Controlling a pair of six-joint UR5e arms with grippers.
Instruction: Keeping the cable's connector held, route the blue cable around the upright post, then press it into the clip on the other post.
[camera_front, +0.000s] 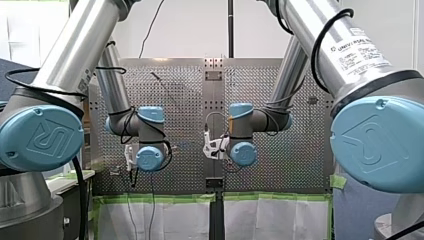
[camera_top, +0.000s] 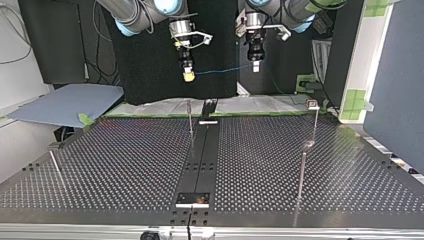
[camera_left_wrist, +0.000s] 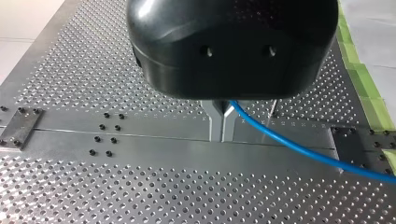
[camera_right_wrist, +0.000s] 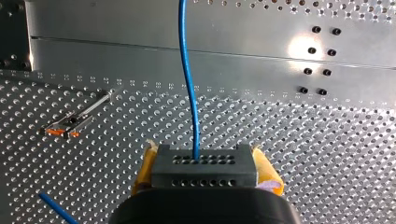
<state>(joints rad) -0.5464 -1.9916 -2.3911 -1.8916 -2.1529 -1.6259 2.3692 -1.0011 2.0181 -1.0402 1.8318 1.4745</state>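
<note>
Both claws hung over the desk (camera_top: 125, 165). The right claw (camera_top: 188, 76) had its yellow pads (camera_right_wrist: 267, 170) clamped on the connector (camera_right_wrist: 204, 165). The left claw (camera_left_wrist: 222, 125) had its metal fingers (camera_left_wrist: 215, 122) pinched together on the cable (camera_left_wrist: 299, 150). In the top view, the cable spanned the claws, with the left claw at 3 o'clock of the right claw. The post (camera_top: 190, 117) stood at 6 o'clock of the right claw. The clip (camera_top: 312, 104) lay at 3 o'clock of the post, apart from the cable.

We log: perforated worktop (camera_top: 125, 165) | smooth centre strip (camera_top: 202, 150) bolted on | upright post (camera_top: 190, 120) beside strip | clip-topped post (camera_top: 314, 125) at top view's right
</note>
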